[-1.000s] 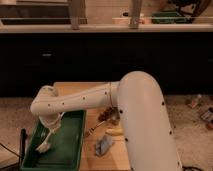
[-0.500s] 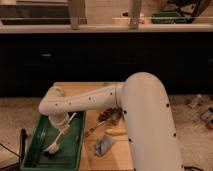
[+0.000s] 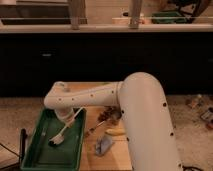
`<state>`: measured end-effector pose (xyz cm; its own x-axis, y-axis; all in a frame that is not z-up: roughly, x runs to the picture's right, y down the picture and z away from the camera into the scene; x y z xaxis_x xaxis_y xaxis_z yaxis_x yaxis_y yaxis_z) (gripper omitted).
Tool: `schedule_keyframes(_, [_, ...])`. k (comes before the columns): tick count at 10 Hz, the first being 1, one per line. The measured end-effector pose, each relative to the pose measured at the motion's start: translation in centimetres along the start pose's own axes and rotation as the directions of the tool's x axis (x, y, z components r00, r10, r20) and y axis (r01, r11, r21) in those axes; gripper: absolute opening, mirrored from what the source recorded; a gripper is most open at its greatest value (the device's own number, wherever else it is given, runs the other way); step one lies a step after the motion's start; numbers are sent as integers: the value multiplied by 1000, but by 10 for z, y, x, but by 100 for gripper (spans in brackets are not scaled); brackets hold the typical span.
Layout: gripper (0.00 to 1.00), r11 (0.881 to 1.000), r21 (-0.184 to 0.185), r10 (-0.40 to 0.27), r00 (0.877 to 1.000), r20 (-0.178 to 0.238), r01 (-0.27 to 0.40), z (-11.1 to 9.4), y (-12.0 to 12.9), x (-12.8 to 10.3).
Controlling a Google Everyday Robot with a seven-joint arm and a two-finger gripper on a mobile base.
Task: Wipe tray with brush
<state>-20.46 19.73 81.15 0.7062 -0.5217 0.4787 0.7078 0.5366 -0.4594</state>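
The camera view shows a big white arm (image 3: 145, 115). It bends over a wooden table (image 3: 93, 156) and goes to the left.

On the left side of the table lies the green tray (image 3: 46, 158). It is long and flat and has a low rim all the way round. It is much bigger than the small things near it.

The end effector (image 3: 67, 115) is at the end of the arm. It hangs over the far part of the tray. Most of it is tucked under the arm. It holds the brush (image 3: 64, 129) by the middle of its thin white handle.

The brush slants down and to the left. Its dark head sits low in the middle of the tray, on the green floor or just over it. I cannot tell if it touches.

On the bare wood to the right of the tray there is a yellow thing (image 3: 116, 131). A grey thing (image 3: 104, 146) lies near it, closer to the camera. Both are out of the tray and apart from the brush.

Behind the table there are dark cupboards (image 3: 50, 60) with a pale top.
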Motion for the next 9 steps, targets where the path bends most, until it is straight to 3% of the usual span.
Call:
schedule_keyframes(2, [0,999,42,-6,1000,10,5,-3,-19,-6])
schedule_keyframes(5, [0,992,103,-74,996,50,68,-12,-38,-26])
schedule_keyframes(7, [0,985,125,-130,989,75,120,-16,-40,-42])
schedule_keyframes(9, [0,979,123,-177,980,93,165,-15,-30,-54])
